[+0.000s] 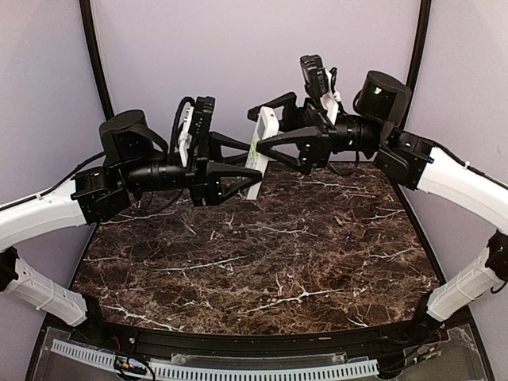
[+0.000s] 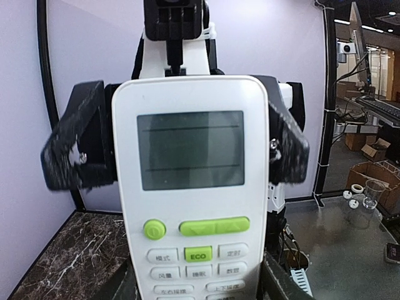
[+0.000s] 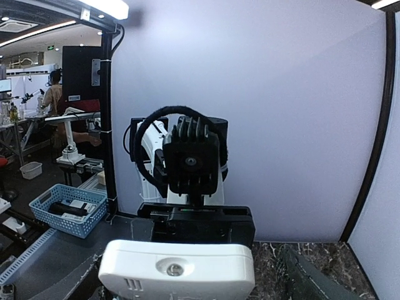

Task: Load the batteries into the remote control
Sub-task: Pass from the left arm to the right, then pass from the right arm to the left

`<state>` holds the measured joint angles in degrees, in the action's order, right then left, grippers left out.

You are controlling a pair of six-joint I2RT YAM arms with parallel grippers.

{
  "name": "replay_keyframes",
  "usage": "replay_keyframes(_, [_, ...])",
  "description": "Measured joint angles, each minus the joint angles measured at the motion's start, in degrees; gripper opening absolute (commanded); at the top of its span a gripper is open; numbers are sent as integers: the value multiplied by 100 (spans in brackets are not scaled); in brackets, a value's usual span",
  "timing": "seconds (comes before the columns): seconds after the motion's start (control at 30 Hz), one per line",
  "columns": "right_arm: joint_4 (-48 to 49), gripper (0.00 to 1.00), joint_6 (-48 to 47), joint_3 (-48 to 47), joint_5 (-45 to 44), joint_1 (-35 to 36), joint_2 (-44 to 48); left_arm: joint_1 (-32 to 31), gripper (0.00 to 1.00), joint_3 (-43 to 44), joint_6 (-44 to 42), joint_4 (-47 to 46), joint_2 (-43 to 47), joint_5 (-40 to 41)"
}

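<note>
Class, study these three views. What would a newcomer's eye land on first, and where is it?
The white remote control fills the left wrist view, its grey display above bright green buttons. From above, it is held roughly upright in mid-air over the back of the dark marble table. The left gripper grips it low, and the right gripper is open around its upper end.

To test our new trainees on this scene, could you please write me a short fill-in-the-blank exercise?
1. The remote is held ____ the table, not lying on it.
2. The round button under its display is ____.
3. The right gripper straddles the remote's top end with its jaws ____.

Missing words: above; green; open.
</note>
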<state>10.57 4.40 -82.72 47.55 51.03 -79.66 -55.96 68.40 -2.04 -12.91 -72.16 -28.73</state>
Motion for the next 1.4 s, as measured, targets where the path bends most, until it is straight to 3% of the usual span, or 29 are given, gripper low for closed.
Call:
replay_keyframes(0.37, [-297,18,-186,0,138,125,-155,-20,0,-184,-52,-234,17,52])
replay_keyframes(0.43, [-313,12,-188,0,140,127,-157,-20,30,-192,-52,-243,22,55])
replay_keyframes(0.47, [-334,1,-195,-4,133,127,-155,-20,59,-199,-52,-243,22,68])
replay_keyframes(0.53, [-439,0,-208,-37,24,129,-157,-20,79,-212,-33,-247,22,125])
replay_keyframes(0.57, [-560,0,-181,-85,-118,144,-157,-20,81,-219,-72,-249,22,195])
replay_keyframes(0.83, [-1810,0,809,-791,-3893,195,-269,-20,81,-223,-164,31,4,1937])
replay_keyframes(1.07, [-2131,0,1335,-791,-5115,229,-433,-46,79,212,-179,610,-551,2745])
replay_keyframes(1.1, [-2138,0,1373,-791,-5206,243,-463,-48,76,262,-175,673,-621,2817])
replay_keyframes(1.2, [-2151,0,1421,-791,-5322,297,-511,-52,55,448,-103,813,-828,2986])
replay_keyframes(1.4, [-2177,0,1434,-791,-5318,385,-525,-52,30,636,66,837,-988,3139])
